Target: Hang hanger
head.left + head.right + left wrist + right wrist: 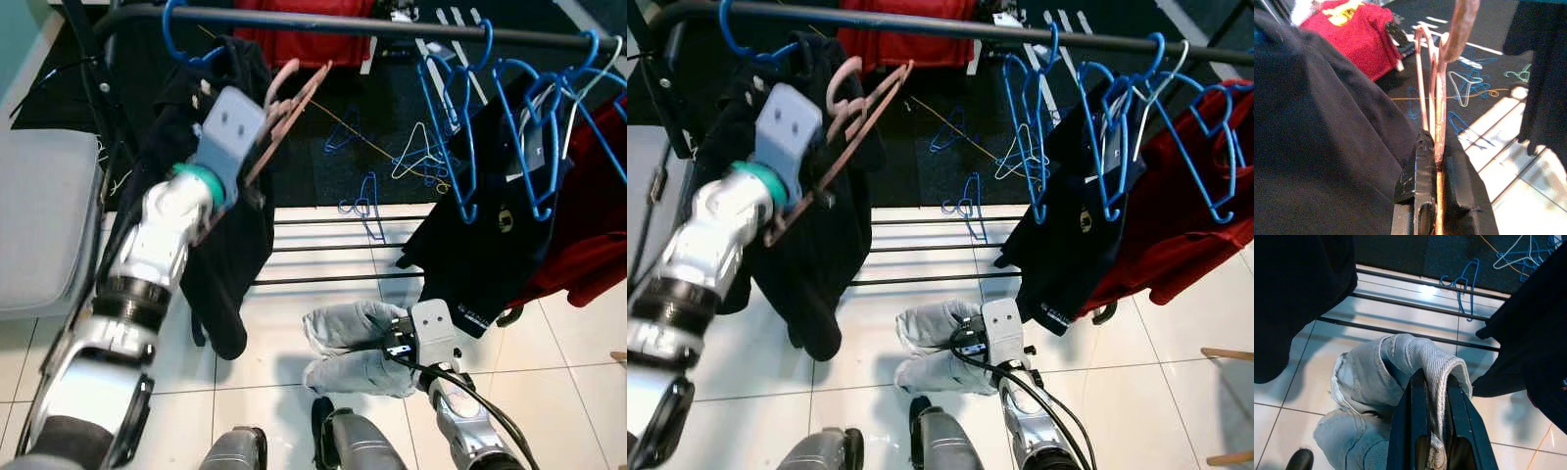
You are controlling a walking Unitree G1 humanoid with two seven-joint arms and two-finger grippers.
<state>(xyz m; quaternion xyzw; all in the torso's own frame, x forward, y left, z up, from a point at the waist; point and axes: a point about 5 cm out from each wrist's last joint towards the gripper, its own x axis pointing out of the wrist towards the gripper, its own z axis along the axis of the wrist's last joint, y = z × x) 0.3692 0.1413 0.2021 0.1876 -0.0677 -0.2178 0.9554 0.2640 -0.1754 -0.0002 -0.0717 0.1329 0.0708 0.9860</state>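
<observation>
Right gripper (1435,396) sits low in front of the body, fingers pinching a fold of pale grey denim, looks like jeans (358,345), bunched above the tiled floor (284,392). Left gripper (1437,156) is raised high, fingers clamped on the wire of a pink hanger (289,93), hook end just below the black rail (392,26) and beside a black garment (220,215) on a blue hanger (181,44).

Hanger is not on the rail yet; hook points up toward it but sits short of it.

Risks as I read it:
- Hook snags the black garment or the blue hanger's hook instead of clearing the rail: they're touching or nearly so, can't tell which.
- Grip is on thin wire, so the hanger may pivot in the fingers as it's lifted and the hook rolls off line.
- More blue hangers (446,127) crowd the rail to the right, but the free gap is wide.
- Jeans dangle loose, could slip or drag.
</observation>
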